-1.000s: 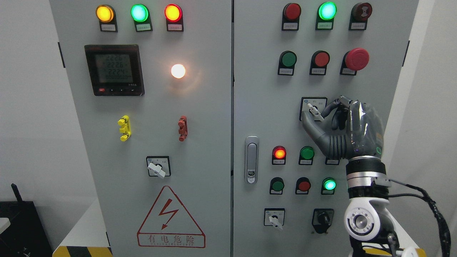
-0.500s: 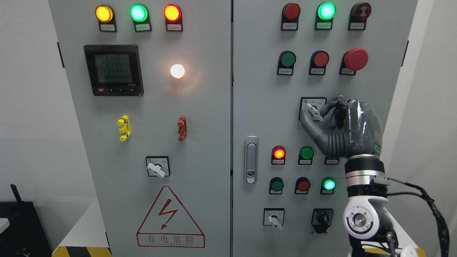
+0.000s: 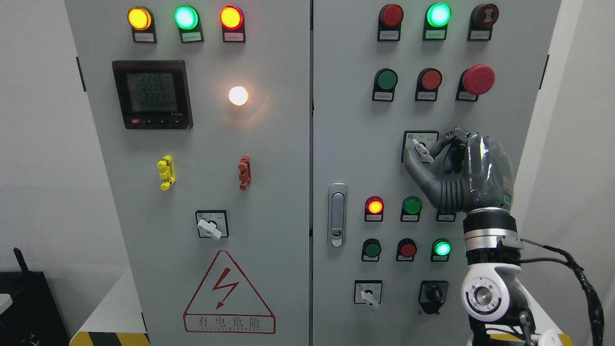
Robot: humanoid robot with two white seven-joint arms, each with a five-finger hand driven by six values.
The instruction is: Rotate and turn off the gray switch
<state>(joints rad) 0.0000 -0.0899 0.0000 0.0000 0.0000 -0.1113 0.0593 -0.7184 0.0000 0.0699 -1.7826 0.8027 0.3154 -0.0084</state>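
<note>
The gray rotary switch [image 3: 421, 148] sits in a black-framed plate on the cabinet's right door [image 3: 350, 144], its small pale handle tilted with the top end to the upper left. My right hand [image 3: 421, 153] comes up from the lower right and pinches that handle. The thumb [image 3: 414, 166] lies below and left of it, and the index finger [image 3: 439, 142] presses in from the right. The other fingers curl behind. My left arm does not show.
Similar gray switches sit on the left door [image 3: 210, 226] and at the lower right [image 3: 366, 294], beside a black key switch [image 3: 434, 293]. Lit lamps, push buttons and a red mushroom button [image 3: 478, 79] surround the hand. A door latch [image 3: 338, 215] stands left of it.
The whole view has drifted a few pixels to the left. The right hand keeps its pinch on the switch handle, whose tilt looks unchanged.
</note>
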